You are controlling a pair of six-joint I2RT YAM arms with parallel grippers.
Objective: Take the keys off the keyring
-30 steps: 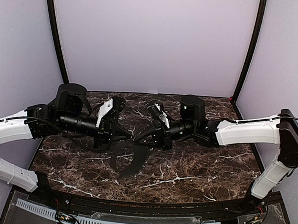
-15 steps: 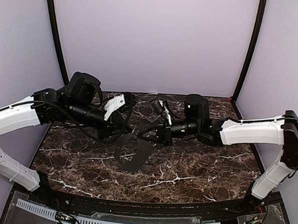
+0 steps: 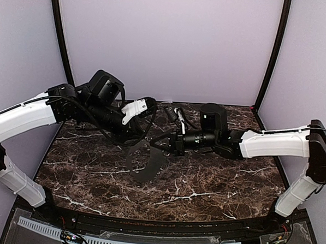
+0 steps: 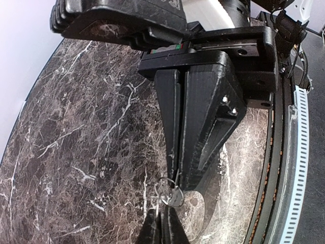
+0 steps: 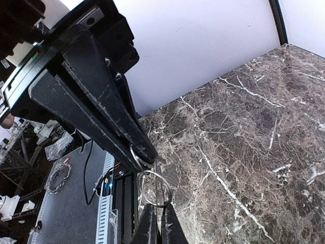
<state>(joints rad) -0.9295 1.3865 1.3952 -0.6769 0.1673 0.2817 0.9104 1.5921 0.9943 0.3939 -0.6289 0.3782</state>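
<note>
The keyring (image 5: 154, 189) is a thin silver wire loop held in the air above the marble table (image 3: 214, 185). My right gripper (image 5: 155, 226) is shut on the loop's lower edge. My left gripper (image 4: 162, 229) is shut on the loop's upper edge. In the top view the left gripper (image 3: 150, 136) and the right gripper (image 3: 163, 145) meet tip to tip over the table's middle; the keyring is too small to make out there. In the right wrist view the left gripper's fingers (image 5: 101, 101) pinch a curved silver edge of the loop.
A metal rail with a white toothed strip (image 3: 129, 243) runs along the table's near edge and also shows in the left wrist view (image 4: 299, 152). Black frame posts (image 3: 60, 40) and pale walls stand behind. A flat dark grey loop hangs below the grippers.
Both grippers have moved back a little. The left arm has swung up and to the right. Both stay shut.
</note>
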